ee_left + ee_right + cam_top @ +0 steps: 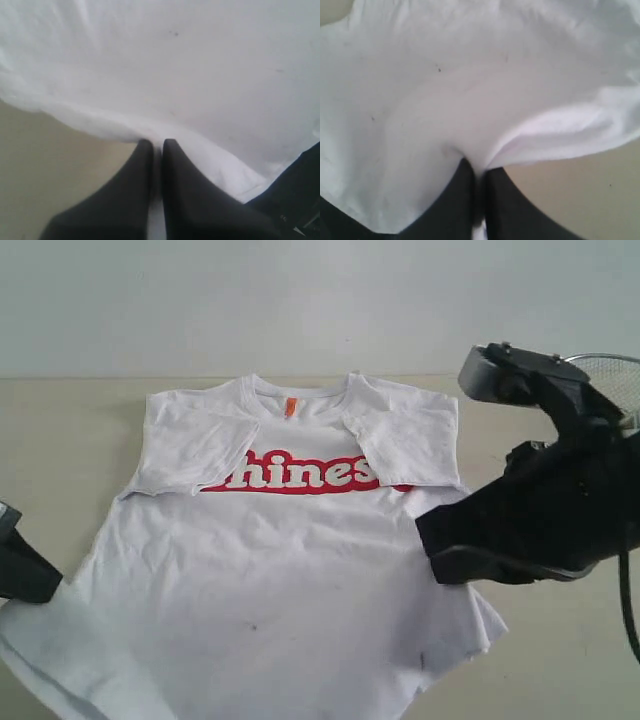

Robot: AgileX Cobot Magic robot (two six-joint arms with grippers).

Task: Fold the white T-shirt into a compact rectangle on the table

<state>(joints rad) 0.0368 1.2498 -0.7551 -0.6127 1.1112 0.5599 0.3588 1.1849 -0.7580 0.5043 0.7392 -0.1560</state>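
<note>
The white T-shirt [290, 580] lies face up on the table [60, 440], both sleeves folded in over the chest beside the red-outlined lettering [300, 473]. An orange tag [290, 406] shows at the neck. My left gripper [157, 145] is shut on the shirt's left side edge [125, 125], low at the left of the exterior view [25, 565]. On the shirt's right side my right gripper [480, 167] is shut on a pinch of cloth [485, 145], and its black body [530, 520] covers that edge in the exterior view.
A round wire-mesh basket [612, 375] stands at the far right behind the right arm. Bare beige table [580, 190] lies beside the shirt's right edge and beside its left edge [45, 170].
</note>
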